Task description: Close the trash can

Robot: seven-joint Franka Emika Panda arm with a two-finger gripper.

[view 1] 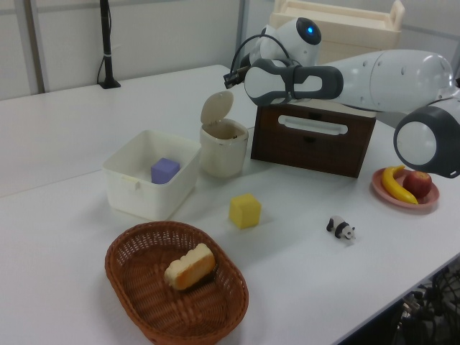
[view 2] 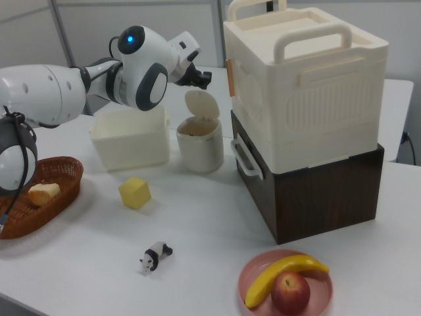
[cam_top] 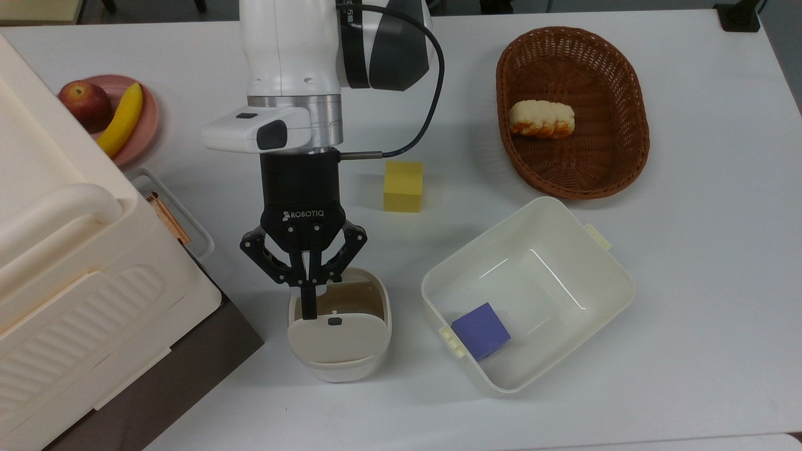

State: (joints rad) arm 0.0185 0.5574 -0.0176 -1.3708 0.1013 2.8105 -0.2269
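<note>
Jaws pinched together, trash can (cam_top: pixel 339 351) lid (cam_top: pixel 336 338) upright

On the worktop (cam_top: pixel 689 282), the bin (cam_top: pixel 339 326) stands with its lid (cam_top: pixel 336 338) raised, between the stacked boxes (cam_top: pixel 75 269) on the top view's left and the tub (cam_top: pixel 529 294) on the top view's right. A cube (cam_top: pixel 481 331) lies in the tub. Above the tub in the top view sits the basket (cam_top: pixel 573 113), with bread (cam_top: pixel 541 119) in it; a block (cam_top: pixel 403 186) lies between basket and bin. The end effector (cam_top: pixel 307 294) hangs over the bin's opening. A plate (cam_top: pixel 135 119) with fruit sits at the top view's upper left.
</note>
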